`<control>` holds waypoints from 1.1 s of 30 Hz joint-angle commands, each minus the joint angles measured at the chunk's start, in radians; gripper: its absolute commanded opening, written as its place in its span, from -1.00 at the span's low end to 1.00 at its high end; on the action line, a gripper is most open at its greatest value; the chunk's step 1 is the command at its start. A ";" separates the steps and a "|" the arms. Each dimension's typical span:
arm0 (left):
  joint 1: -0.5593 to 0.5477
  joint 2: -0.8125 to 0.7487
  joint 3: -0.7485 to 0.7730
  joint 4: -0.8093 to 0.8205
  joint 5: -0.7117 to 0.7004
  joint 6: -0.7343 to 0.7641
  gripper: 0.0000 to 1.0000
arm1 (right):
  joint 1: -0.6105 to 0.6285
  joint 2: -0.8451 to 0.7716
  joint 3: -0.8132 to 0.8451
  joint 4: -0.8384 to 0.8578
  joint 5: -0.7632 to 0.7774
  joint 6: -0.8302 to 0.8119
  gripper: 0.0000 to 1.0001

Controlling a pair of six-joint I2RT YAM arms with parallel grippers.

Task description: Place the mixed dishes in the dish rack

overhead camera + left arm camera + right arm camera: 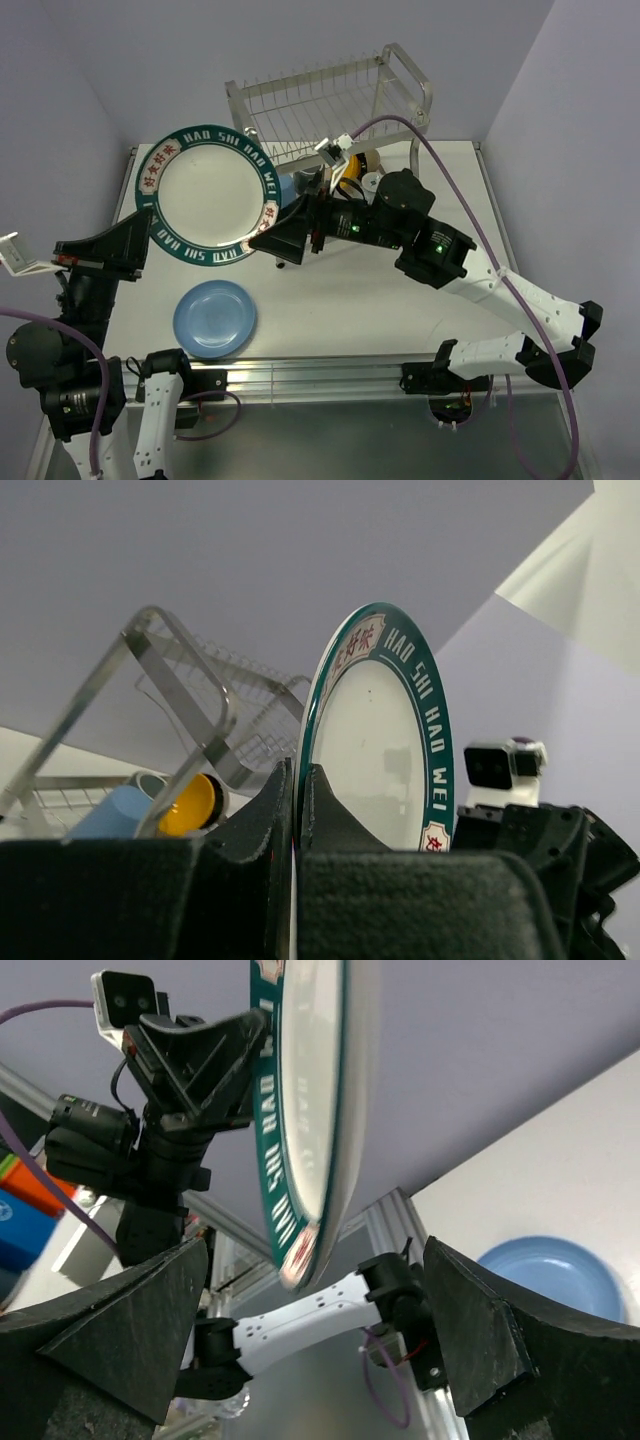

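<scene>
While lifted clear of the white table (380,300), gripped at its left edge by the left gripper (147,226), jaws pressed together on the rim: round white plate with dark green lettered rim (210,195), tilted up on edge, left of centre. Straddled at its near-right edge by the right gripper (264,238), jaws spread wide either side of the rim; touching or not, cannot tell. Lying flat near the front, left of centre: round light blue plate (214,318). Standing at the far edge: tall silver wire dish rack (330,95). Inside it: orange bowl (190,805) and blue cup (110,815).
</scene>
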 commanded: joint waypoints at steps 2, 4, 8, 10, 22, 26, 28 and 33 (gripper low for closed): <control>-0.014 -0.007 -0.044 0.153 0.093 -0.110 -1.00 | -0.040 0.050 0.098 -0.019 -0.038 -0.080 0.89; -0.020 -0.012 -0.073 0.175 0.113 -0.132 -1.00 | -0.055 0.061 0.115 -0.015 -0.055 -0.096 0.69; -0.033 -0.001 -0.125 0.219 0.157 -0.144 -1.00 | -0.081 0.091 0.148 -0.019 -0.067 -0.109 -0.43; -0.031 0.025 -0.122 0.227 0.215 -0.137 -0.99 | -0.091 0.105 0.171 -0.033 -0.066 -0.117 -1.00; -0.033 0.084 0.148 -0.284 -0.353 0.094 0.98 | -0.115 0.055 0.342 -0.082 0.500 -0.399 -1.00; -0.033 0.064 0.082 -0.291 -0.371 0.107 0.99 | -0.129 0.016 0.322 0.024 0.692 -0.561 -1.00; -0.031 0.068 0.033 -0.288 -0.338 0.101 0.99 | -0.134 0.022 0.320 0.088 0.830 -0.635 -1.00; -0.031 0.083 -0.085 -0.262 -0.251 0.080 0.99 | -0.199 0.087 0.339 0.194 0.968 -0.847 -1.00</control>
